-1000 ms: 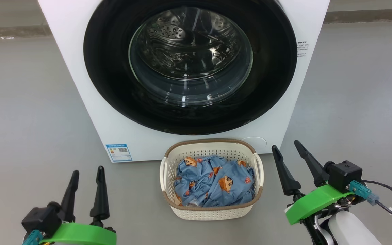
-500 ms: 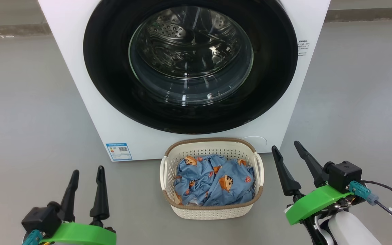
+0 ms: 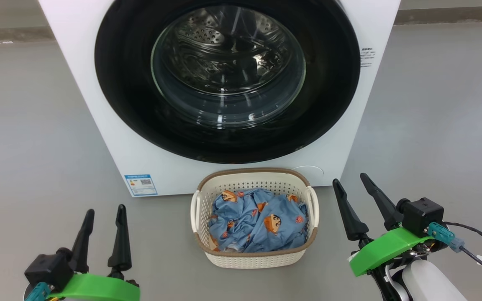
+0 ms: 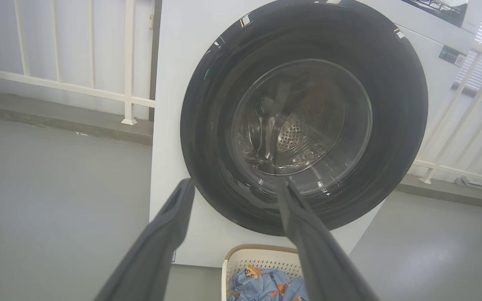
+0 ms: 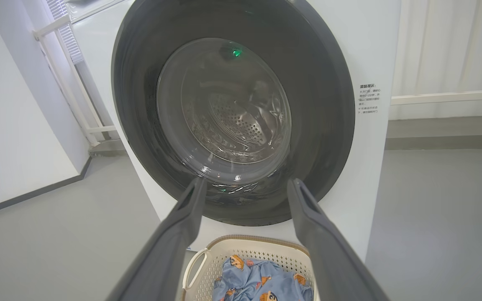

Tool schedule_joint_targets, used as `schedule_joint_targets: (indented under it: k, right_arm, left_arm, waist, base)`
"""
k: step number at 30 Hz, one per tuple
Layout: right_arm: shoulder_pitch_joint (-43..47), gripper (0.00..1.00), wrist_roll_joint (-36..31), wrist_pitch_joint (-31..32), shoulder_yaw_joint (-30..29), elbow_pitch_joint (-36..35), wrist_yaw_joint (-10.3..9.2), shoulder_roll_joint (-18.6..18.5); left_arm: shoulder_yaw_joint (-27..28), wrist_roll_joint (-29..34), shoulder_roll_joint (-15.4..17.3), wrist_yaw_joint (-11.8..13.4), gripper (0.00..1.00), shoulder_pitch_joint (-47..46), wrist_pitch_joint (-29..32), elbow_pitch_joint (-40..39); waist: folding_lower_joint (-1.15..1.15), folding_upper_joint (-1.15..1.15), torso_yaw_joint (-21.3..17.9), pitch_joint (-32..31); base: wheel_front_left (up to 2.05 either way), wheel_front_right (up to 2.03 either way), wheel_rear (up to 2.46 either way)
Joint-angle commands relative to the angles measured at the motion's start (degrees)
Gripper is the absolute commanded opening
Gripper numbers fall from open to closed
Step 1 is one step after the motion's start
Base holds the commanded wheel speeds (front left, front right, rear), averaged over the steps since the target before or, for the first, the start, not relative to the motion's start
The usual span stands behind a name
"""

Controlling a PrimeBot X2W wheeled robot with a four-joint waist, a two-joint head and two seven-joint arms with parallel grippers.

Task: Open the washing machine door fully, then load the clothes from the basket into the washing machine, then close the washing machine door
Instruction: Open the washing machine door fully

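The white washing machine (image 3: 78, 62) stands ahead with its round black door (image 3: 329, 83) shut flat against the front. On the floor before it sits the cream basket (image 3: 253, 261), holding the blue printed clothes (image 3: 257, 221). My left gripper (image 3: 105, 209) hangs open at the lower left, well left of the basket. At the lower right my right gripper (image 3: 349, 179) is open too, just right of the basket, with nothing between its fingers. The door (image 4: 207, 138) and the basket (image 4: 257, 255) appear in the left wrist view beyond the left gripper (image 4: 237, 184). The right wrist view has the door (image 5: 329, 125), the basket (image 5: 257, 244), the clothes (image 5: 257, 280) and the right gripper (image 5: 247, 182).
Grey floor (image 3: 433, 104) spreads on both sides of the machine. A blue label sticker (image 3: 140, 184) is low on the machine's left front. White railings (image 4: 57, 83) and a low kerb stand behind the machine. A white wall (image 5: 6, 125) runs to its left in the right wrist view.
The whole head view has shifted slightly left, so the camera has moved. Both grippers stay open and the door stays shut.
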Motion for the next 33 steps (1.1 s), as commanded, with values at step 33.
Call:
schedule_joint_targets:
  k: [33]
  right_arm:
    - [-2.23,1.0,-0.14,-0.71,0.54,-1.01,0.33,0.36]
  left_arm:
    - [1.04,-1.36,1.24,-0.28,1.0,-2.66,-0.62,-1.01]
  waist:
    - [0.0,0.0,-0.06,0.91]
  base:
    - [0.66,0.66,-1.32]
